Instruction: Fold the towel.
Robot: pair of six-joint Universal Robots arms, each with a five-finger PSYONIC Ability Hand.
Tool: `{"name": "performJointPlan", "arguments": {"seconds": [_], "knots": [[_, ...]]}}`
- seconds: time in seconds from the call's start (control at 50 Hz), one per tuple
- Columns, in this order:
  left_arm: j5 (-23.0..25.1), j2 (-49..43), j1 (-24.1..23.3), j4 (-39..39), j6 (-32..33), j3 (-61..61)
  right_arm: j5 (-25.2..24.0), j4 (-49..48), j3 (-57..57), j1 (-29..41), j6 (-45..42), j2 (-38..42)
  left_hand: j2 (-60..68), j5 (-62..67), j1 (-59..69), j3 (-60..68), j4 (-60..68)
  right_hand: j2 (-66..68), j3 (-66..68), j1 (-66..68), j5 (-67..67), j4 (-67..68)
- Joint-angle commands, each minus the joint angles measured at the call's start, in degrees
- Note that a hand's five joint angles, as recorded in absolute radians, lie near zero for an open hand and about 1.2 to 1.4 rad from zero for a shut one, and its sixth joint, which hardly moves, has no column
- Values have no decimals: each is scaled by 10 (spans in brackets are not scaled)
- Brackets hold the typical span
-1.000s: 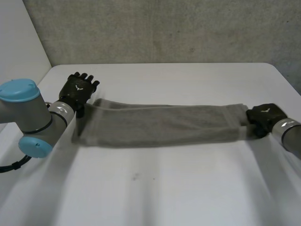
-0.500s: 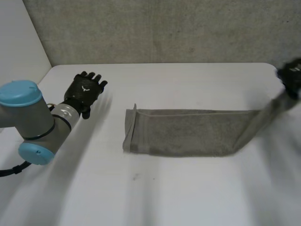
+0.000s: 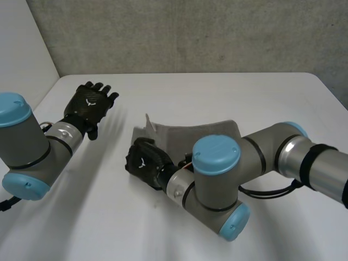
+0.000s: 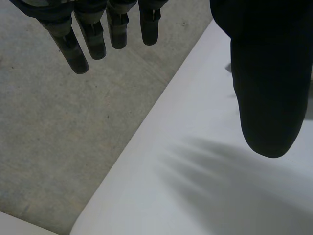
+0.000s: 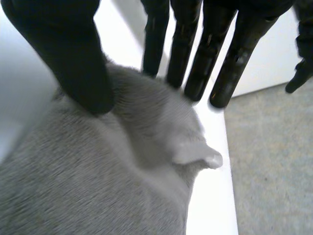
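Nearest, on the near side of the towel (image 3: 202, 132), the right arm (image 3: 255, 157) lies low across the table (image 3: 98, 217), covering the cloth's near long edge. At the towel's left end sits the right hand (image 3: 142, 163); in its wrist view the thumb (image 5: 78, 58) bears down on the grey pile and the straight fingers (image 5: 200, 63) stand just past a raised ridge of cloth, so it seems to pinch that ridge rather than merely rest on it. A second ago the towel lay as one long strip with a hand at each end. Since then the left hand has let go and the right hand has swept its end over to the opposite one, so the cloth is now doubled and far shorter. I judge the end-to-end fold nearly made; what remains is laying the top layer flat, squaring the ends and letting go. The upper layer bows upward, and one corner stands up at the towel's left end, so the edges do not yet meet cleanly. Left of the towel and well apart from it, the left hand (image 3: 89, 106) hovers with fingers straight and spread, holding nothing. Bare table lies between it and the towel, and more beyond the towel's far edge, giving room to smooth or shift the cloth before the wall (image 3: 190, 32).
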Motion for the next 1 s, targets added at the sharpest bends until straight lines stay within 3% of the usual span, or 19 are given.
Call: {"name": "performJointPlan", "arguments": {"seconds": [0.02, 0.12, 0.22, 0.42, 0.58, 0.66, 0.7, 0.72, 0.76, 0.88, 0.92, 1.0], "knots": [[0, 0, -7, 5, -1, -1, 62, 6, 10, -13, 40, -48, 6, -15, 0, 6, 4, -328, -335, -245, -352, -345], [-1, 10, -15, 17, -14, 7, 61, 8, 45, -44, 171, -129, 7, -13, 2, 7, 6, -328, -335, -245, -352, -345], [-4, 28, -62, 18, -83, 19, 61, 11, 114, -94, 324, -197, 12, -8, 7, 12, 11, -328, -335, -245, -352, -345], [-4, 15, -149, 21, -223, 30, 58, 72, 214, -227, 386, -227, 26, 6, 20, 26, 24, -328, -335, -245, -352, -345], [-23, -87, -191, 25, -235, 85, 56, 64, 260, -282, 382, -217, 34, 14, 29, 34, 33, -328, -335, -245, -352, -345], [-59, -118, -189, 23, -229, 112, 56, 44, 268, -289, 381, -203, 39, 19, 34, 39, 38, -202, -210, -119, -227, -220], [-97, -137, -179, 21, -224, 125, 55, 25, 275, -297, 381, -197, 39, 19, 34, 39, 38, -33, -41, 50, -58, -50], [-97, -137, -179, 21, -224, 125, 55, 25, 275, -298, 381, -197, 39, 19, 34, 39, 38, -33, -40, 51, -57, -50], [-116, -139, -170, 20, -217, 117, 54, 15, 275, -300, 381, -189, 39, 19, 34, 39, 38, 101, 94, 185, 77, 84], [-120, -138, -169, 21, -195, 88, 48, 15, 268, -298, 381, -180, 38, 17, 32, 37, 36, 198, 190, 281, 174, 181], [-123, -137, -170, 23, -171, 71, 49, 15, 268, -296, 382, -180, 34, 14, 29, 34, 33, 328, 321, 412, 304, 311], [-124, -138, -170, 24, -152, 60, 51, 15, 268, -295, 380, -185, 32, 12, 27, 32, 31, 372, 365, 455, 348, 355]]}}
